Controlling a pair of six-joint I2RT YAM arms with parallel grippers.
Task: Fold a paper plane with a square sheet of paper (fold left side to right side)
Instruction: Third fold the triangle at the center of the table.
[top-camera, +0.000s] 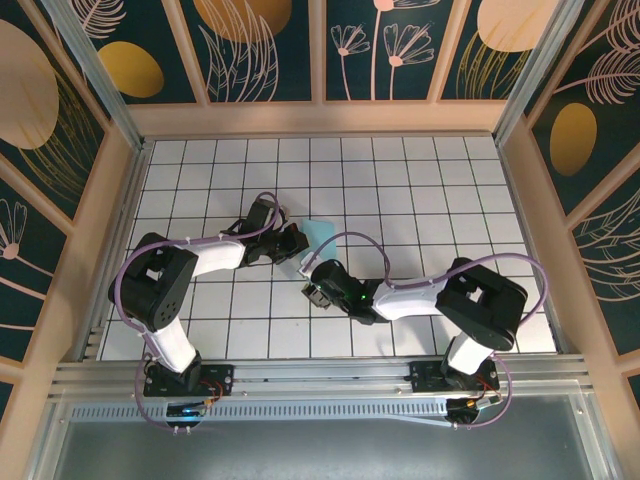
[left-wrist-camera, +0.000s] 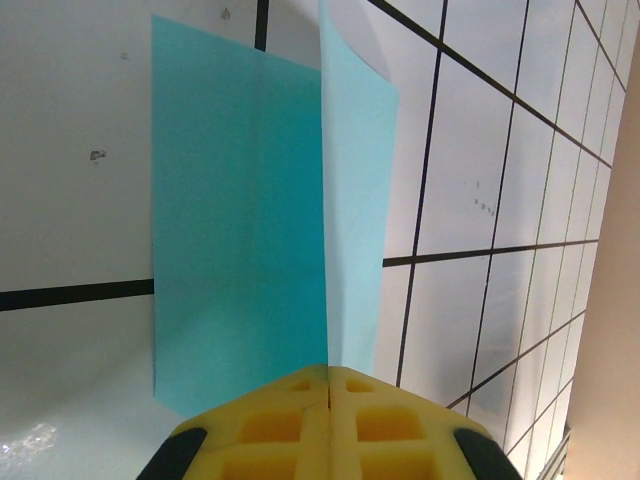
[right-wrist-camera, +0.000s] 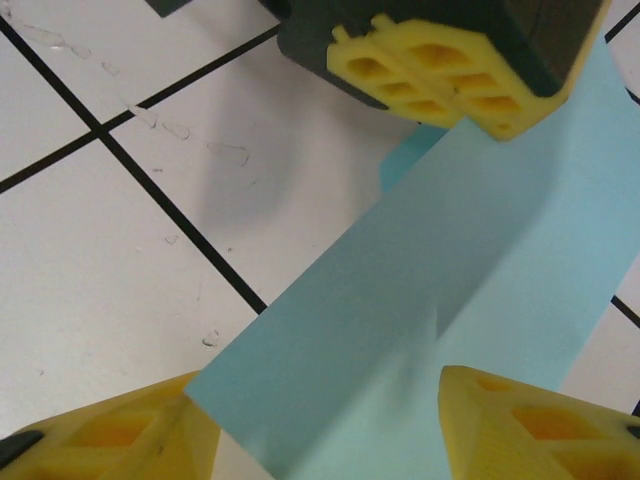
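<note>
Step in hand: left-to-right fold, flap raised, crease not yet set. Ref. landmark: square sheet of paper (left-wrist-camera: 240, 220), one half flat on grid table (top-camera: 450, 180). At sheet's edge, left gripper (left-wrist-camera: 328, 400): closed fully, pinching the other half approx. upright over the flat half. Just beside sheet, opposite the pinch, right gripper (right-wrist-camera: 320, 400): spread wide, holding nothing; sheet edge over the gap, contact cannot be told. Next move, as judged: close right gripper on sheet, let go w/ left, carry flap over to sheet's far edge, align corners, release, then press along fold w/ right gripper. Req. slow arc, thin paper likely to buckle
</note>
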